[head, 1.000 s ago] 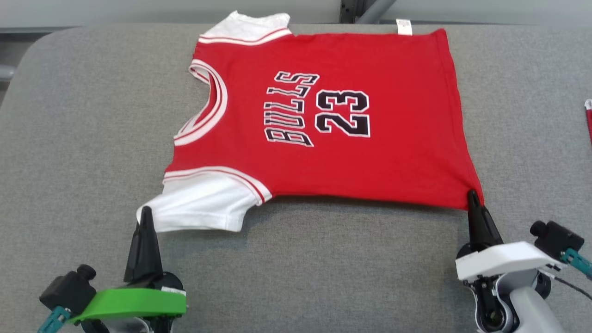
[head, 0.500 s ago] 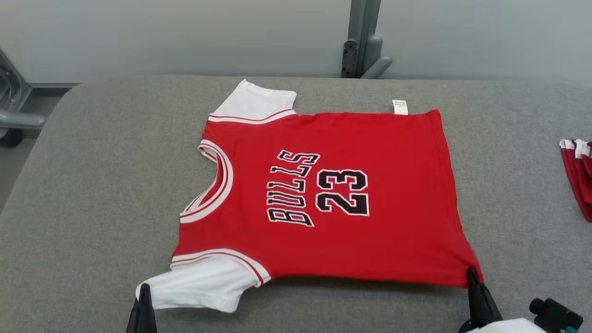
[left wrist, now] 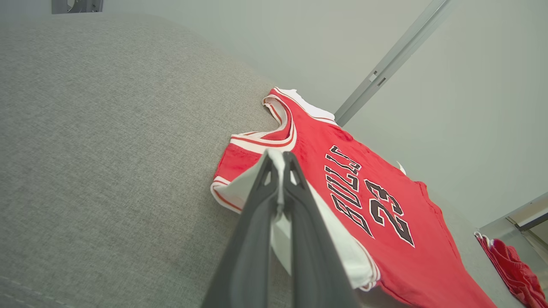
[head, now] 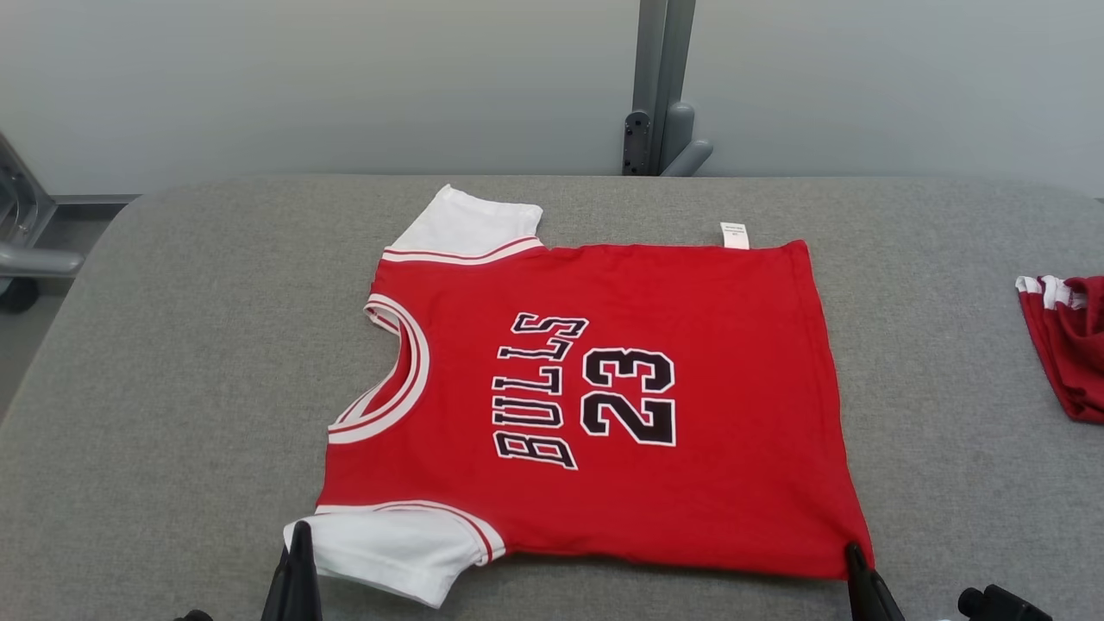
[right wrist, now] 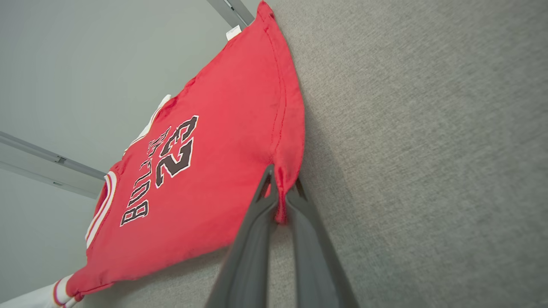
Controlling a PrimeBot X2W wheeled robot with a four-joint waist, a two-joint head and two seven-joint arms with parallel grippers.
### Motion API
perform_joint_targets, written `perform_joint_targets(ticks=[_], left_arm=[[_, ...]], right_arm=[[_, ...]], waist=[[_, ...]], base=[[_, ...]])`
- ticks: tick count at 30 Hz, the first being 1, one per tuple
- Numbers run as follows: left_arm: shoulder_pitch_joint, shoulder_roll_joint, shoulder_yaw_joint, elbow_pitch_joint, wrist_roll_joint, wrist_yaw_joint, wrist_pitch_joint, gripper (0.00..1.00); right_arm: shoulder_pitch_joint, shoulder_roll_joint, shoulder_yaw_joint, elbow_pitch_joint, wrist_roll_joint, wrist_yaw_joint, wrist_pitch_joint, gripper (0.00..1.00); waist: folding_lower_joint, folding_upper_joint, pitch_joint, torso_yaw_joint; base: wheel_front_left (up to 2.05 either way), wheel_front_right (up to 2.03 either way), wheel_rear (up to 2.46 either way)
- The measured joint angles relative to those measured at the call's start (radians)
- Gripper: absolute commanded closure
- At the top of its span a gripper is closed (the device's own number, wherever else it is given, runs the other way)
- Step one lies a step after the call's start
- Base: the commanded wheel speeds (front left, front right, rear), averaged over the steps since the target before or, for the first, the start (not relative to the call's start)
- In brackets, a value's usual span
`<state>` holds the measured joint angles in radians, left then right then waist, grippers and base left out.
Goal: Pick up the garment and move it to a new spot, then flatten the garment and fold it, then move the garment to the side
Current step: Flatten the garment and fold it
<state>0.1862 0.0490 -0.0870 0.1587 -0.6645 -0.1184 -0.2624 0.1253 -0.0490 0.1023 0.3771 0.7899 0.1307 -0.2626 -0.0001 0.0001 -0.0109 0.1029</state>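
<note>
The garment is a red jersey with white sleeves and black "BULLS 23" lettering, spread flat on the grey padded table, neck to the left. My left gripper is shut on the near white sleeve; in the left wrist view my left gripper pinches white fabric between its fingers. My right gripper is shut on the jersey's near hem corner; the right wrist view shows my right gripper holding a fold of red cloth.
A second red and white cloth lies at the table's right edge. A grey post stands behind the table against a pale wall. Bare table surface lies left and right of the jersey.
The head camera has tilted up, so the whole picture slid down and the wall and post came into view. The jersey's near edge has shifted slightly left with both grippers still holding it.
</note>
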Motion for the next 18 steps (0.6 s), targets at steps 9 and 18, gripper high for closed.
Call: perform_joint_targets(ticks=[9,18], left_arm=[[-0.071,0.0,-0.047,0.014,-0.002,-0.005,0.0,1.0],[-0.31,0.0,-0.097,0.119,0.018,-0.008,0.0,1.0]], right_arm=[[-0.041,0.0,0.006,0.039,0.041,0.0,0.0,1.0],[-0.14,0.0,0.001,0.07,0.052,0.0,0.0,1.0]], waist=[[0.0,0.0,0.009,0.005],[0.0,0.0,0.055,0.001]], base=[[0.0,0.0,0.0],[0.0,0.0,0.0]])
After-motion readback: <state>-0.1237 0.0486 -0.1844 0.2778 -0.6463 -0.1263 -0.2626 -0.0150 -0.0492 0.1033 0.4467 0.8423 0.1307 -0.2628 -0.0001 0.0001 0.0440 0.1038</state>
